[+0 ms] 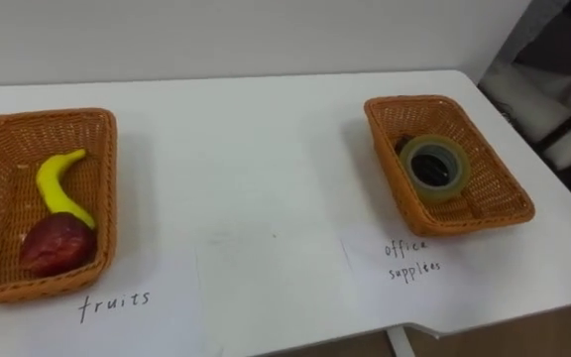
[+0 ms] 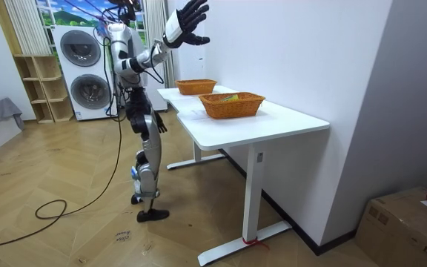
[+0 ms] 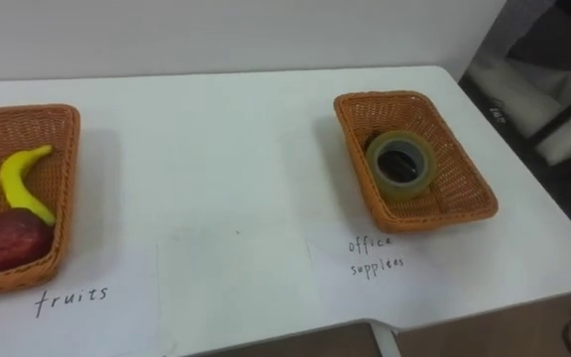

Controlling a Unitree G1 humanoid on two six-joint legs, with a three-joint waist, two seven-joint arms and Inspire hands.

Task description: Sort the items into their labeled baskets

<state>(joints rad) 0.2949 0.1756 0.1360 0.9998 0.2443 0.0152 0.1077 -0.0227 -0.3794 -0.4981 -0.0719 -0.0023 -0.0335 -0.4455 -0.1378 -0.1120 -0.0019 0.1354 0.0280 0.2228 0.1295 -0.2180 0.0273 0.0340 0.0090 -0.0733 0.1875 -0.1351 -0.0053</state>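
On the white table (image 1: pixel 266 188) stand two wicker baskets. The left basket (image 1: pixel 102 188), above the handwritten word "fruits", holds a yellow banana (image 1: pixel 59 184) and a dark red apple (image 1: pixel 57 244). A roll of clear tape (image 1: pixel 437 166) lies in the right basket (image 1: pixel 509 203), which is labelled "office supplies". In the room view I stand at the table's long side. My right hand (image 2: pixel 189 24) is raised high above the table with its fingers spread and nothing in it. My left hand (image 2: pixel 159 124) hangs by my hip.
The table's right edge (image 1: pixel 553 178) drops to dark furniture and the floor. A wall runs along the table's far side. Two washing machines (image 2: pixel 87 70) and a wooden shelf (image 2: pixel 41 89) stand behind me in the room view. A cardboard box (image 2: pixel 406 222) sits by the wall.
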